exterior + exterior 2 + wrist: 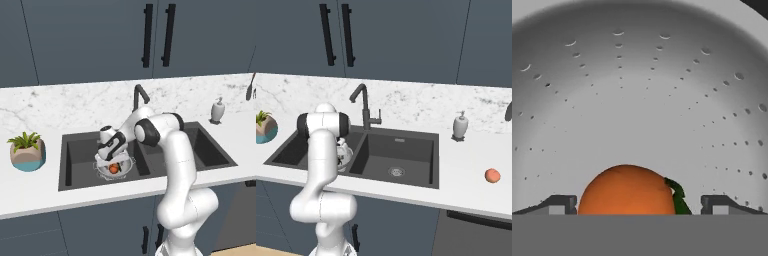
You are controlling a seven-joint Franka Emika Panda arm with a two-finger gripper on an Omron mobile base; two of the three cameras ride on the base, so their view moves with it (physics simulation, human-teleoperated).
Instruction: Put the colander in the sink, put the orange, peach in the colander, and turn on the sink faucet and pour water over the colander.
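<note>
A dark grey double-basin sink (75, 150) is set into a white marbled counter (40, 192), below dark blue cabinets. The white arm is bent down into the left basin, where the silver perforated colander (125, 167) is seen resting on the basin floor, toward the divider between the 2 basins. The gripper (110, 161) is lowered into the colander's bowl.

In the hand view, the 2 dark fingertips (559, 204) are spread wide apart on either side of the orange (626, 190) – a gap is visible between each tip and the fruit, so nothing is clamped. The orange, with a dark green stem mark on its right, is seen lying inside the colander, against the dotted grey wall.

The dark gooseneck sink faucet (362, 105) is mounted at the back edge of the sink, behind the divider. The peach (492, 175) is left on the counter near its front edge, well to the right of the sink.

A white soap dispenser (460, 125) is placed at the sink's back right corner – and a small potted plant (27, 150) is set on the counter left of the sink.
</note>
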